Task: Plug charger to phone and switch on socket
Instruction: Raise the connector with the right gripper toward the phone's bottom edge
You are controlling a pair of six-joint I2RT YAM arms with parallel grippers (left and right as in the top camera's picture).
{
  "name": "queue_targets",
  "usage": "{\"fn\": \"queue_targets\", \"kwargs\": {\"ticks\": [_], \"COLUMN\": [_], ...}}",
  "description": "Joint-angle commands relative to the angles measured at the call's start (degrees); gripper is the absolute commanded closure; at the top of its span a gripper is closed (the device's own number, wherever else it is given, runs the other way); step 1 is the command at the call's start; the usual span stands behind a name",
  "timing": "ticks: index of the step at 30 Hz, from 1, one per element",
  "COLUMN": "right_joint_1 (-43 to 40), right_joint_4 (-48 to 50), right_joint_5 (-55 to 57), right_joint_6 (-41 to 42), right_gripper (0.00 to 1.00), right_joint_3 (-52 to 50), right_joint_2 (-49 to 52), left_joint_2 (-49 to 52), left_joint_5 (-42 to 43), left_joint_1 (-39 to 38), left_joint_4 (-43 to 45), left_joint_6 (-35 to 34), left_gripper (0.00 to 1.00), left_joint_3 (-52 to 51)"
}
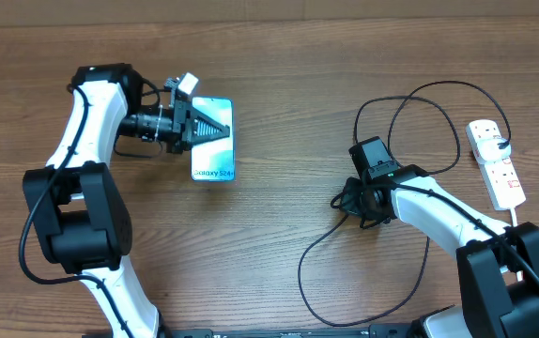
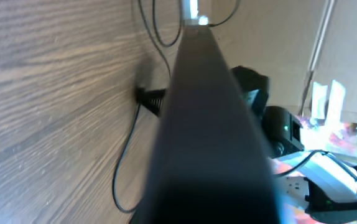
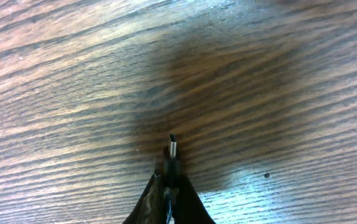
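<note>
On a brown wood-grain table (image 1: pixel 279 66), my right gripper (image 1: pixel 349 200) is clamped on the charger (image 1: pixel 410 99), a long thin black cable looping across the boards, its small metal tip poking out past my fingertips. My left gripper (image 1: pixel 221 130), jaws together, lies across the phone (image 1: pixel 215 165), a slim rectangular handset with a light-blue screen, well apart to the left. Whether it pinches the phone or only presses on it I cannot tell. The socket (image 1: pixel 495 161), a white elongated power strip with red-marked switches, sits at the far right, untouched. By my reading the plug-in is yet to come: carry the tip across level, line it up with the phone's port, which no view shows, and push straight while the left holds firm. Only the right wrist camera shows the tip centred in the grip, since overhead it hides under the arm. The left wrist view, largely blocked by a dark blurred bar, catches my right gripper side-on from well above the table
</note>
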Motion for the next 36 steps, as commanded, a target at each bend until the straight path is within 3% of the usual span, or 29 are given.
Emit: {"fn": "queue_targets", "kwargs": {"ticks": [1,4,8,13,17,27,36], "right_joint_1": [0.33,0.26,-0.37,-1.66,-1.4,0.04,0.04], "right_joint_4": [0.48,1.11,0.87,2.54,6.71,9.79,18.88], "right_joint_5": [-1.46,-6.08,-19.65,-49.77,-66.29,-75.82,-76.83], "right_joint_6": [-1.81,-7.54,-18.16,-28.65,-28.98,-28.09,-18.12], "right_gripper": [0.96,0.96,0.96,0.96,0.96,0.96,0.96], "right_joint_3": [-3.72,-2.54,0.0,1.38,1.38,1.38,1.38], "right_joint_2": [5.44,5.22,3.65,-0.52,-2.58,-3.1,-3.21], "left_joint_2": [-1.64,-1.64,-1.64,-1.64,-1.64,-1.64,-1.64], "left_joint_5": [4.48,14.56,21.46,22.4,22.38,22.38,22.36], "left_joint_1": [-0.83,-1.53,-2.38,-3.41,-4.09,-6.43,-6.38], "left_joint_4": [-0.31,-0.33,-0.15,-0.59,-0.81,-1.03,-1.01], "left_joint_6": [0.87,6.84,9.88,10.25,10.27,11.06,7.87], "left_gripper": [0.95,0.96,0.95,0.95,0.96,0.96,0.96], "left_joint_3": [0.52,0.52,0.52,0.52,0.52,0.52,0.52]}}
